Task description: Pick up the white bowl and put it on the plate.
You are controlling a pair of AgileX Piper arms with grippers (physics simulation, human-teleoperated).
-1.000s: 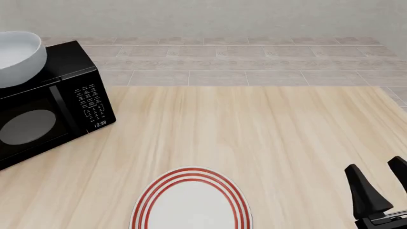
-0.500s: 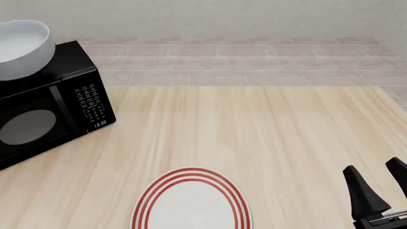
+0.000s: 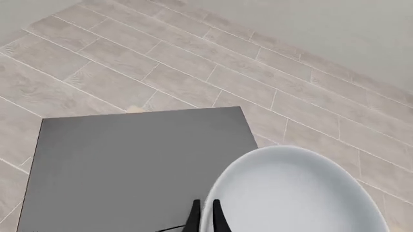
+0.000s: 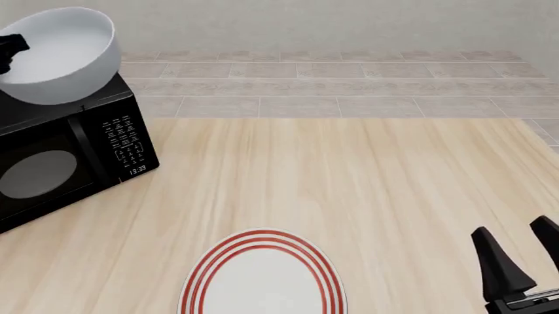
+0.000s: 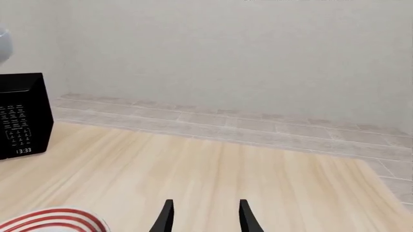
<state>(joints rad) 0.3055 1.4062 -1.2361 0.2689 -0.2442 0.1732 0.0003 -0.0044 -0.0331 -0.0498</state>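
Note:
The white bowl (image 4: 59, 53) hangs above the black microwave (image 4: 65, 154) at the far left, lifted clear of its top. My left gripper (image 4: 10, 49) is shut on the bowl's left rim; in the left wrist view its fingers (image 3: 205, 218) pinch the rim of the bowl (image 3: 297, 193) over the microwave's top (image 3: 129, 164). The plate (image 4: 262, 275) with red rings lies at the table's near edge, centre; its rim also shows in the right wrist view (image 5: 55, 220). My right gripper (image 4: 522, 252) is open and empty at the near right, also seen in its wrist view (image 5: 203, 217).
The microwave (image 5: 19, 123) stands on the table's left side, door facing front. A tiled floor and a plain wall lie beyond the table's far edge. Bare wooden tabletop (image 4: 349, 176) spans between microwave, plate and right gripper.
My left gripper has lifted the bowl up off the microwave and carried it to the right. The right gripper has stayed in place.

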